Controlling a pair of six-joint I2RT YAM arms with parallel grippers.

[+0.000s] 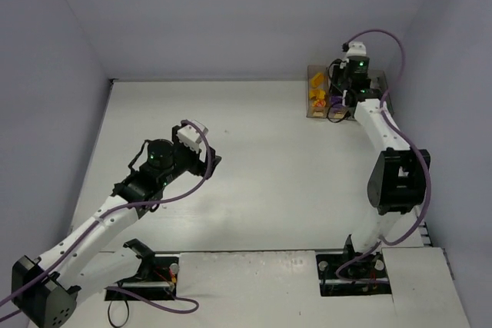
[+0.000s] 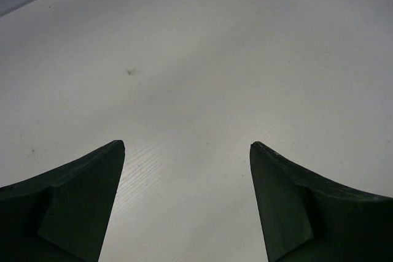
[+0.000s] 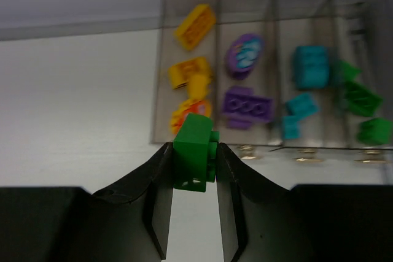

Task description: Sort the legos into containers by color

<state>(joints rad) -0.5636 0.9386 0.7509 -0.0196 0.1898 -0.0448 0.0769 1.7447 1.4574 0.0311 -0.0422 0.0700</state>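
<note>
Right gripper is clenched on a green lego, pinched upright between both fingers, its top showing above the fingertips. In the right wrist view the containers run from 12 to 2 o'clock of the held piece: four joined smoky bins side by side. The first bin from the left has yellow and orange legos. The second has purple legos, one rounded, one flat with studs. The third has teal legos, and the fourth other green legos. The held piece overlaps the near end of the yellow bin in that view; height above it cannot be told. From the top camera the containers sit at 1 o'clock on the white table, against the back wall, with the right arm stretched out to them. Left gripper is released, jaws spread wide with nothing between them, only bare tabletop below and a small dark speck at 11 o'clock of the fingers. Left arm is at 8 o'clock on the table, well apart from the bins.
</note>
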